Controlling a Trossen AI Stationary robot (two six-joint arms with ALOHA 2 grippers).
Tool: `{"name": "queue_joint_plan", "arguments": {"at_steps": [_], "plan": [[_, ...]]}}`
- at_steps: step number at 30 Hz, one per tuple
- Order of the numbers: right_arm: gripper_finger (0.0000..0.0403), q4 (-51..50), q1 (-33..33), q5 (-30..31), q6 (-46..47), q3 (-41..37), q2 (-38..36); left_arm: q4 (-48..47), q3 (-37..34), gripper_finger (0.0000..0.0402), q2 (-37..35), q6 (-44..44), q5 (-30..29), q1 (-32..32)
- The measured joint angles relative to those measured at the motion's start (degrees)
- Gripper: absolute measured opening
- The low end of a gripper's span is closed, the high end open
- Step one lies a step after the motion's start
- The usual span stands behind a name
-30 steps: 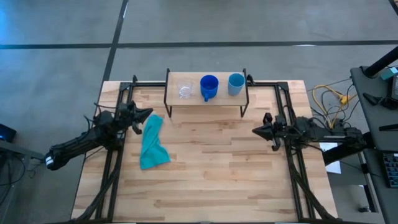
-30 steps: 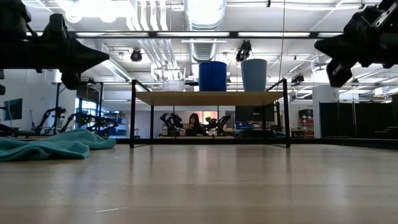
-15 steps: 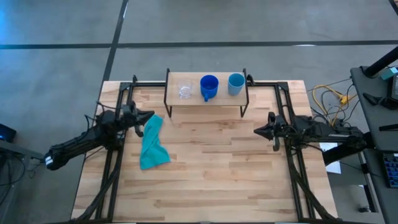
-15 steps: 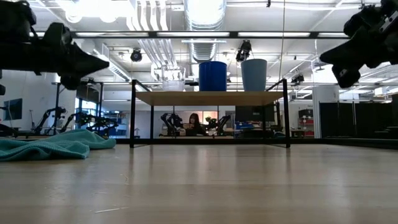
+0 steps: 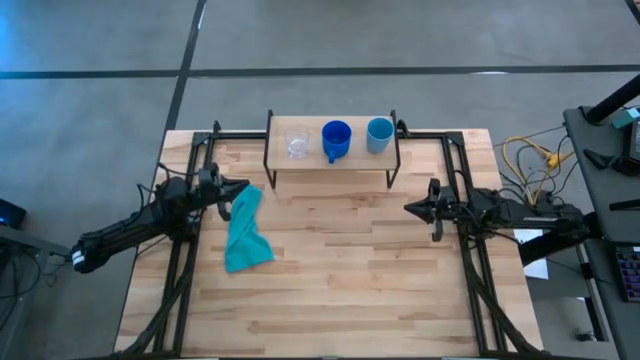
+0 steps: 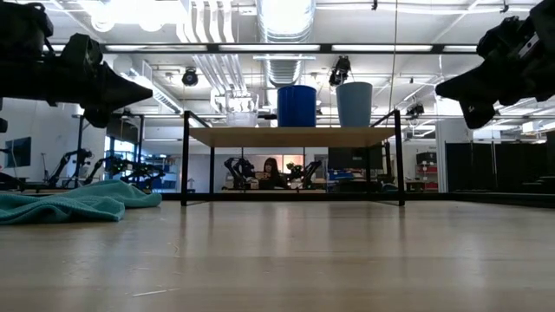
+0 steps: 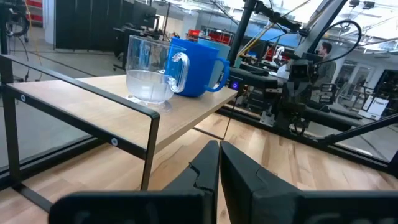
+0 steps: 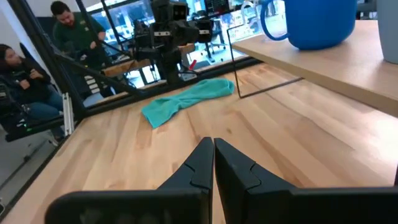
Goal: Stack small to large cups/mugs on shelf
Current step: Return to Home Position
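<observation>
Three vessels stand in a row on the shelf at the table's far edge: the clear glass cup, the dark blue handled mug and the lighter blue handleless cup. Each rests upright on its base. My left gripper hovers shut over the table's left side, near and left of the shelf. My right gripper hovers shut on the right side, near the shelf's right legs. The left wrist view shows the glass cup and the mug close ahead. The right wrist view shows the mug.
A teal cloth lies crumpled on the table just near of my left gripper. Black rails run along the table's left and right sides. Bare wooden tabletop lies between the arms. People sit in the room beyond the table.
My right gripper has sunk a little toward the table, still shut and pointing toward the table's left.
</observation>
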Motion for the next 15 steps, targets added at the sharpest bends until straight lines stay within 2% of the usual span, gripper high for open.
{"name": "queue_joint_plan", "arguments": {"at_steps": [15], "plan": [[0.0009,0.5,0.0,-0.2,0.4,-0.2,0.4,-3.4,0.1,0.0000,1.4,0.1,-0.1,0.0]]}}
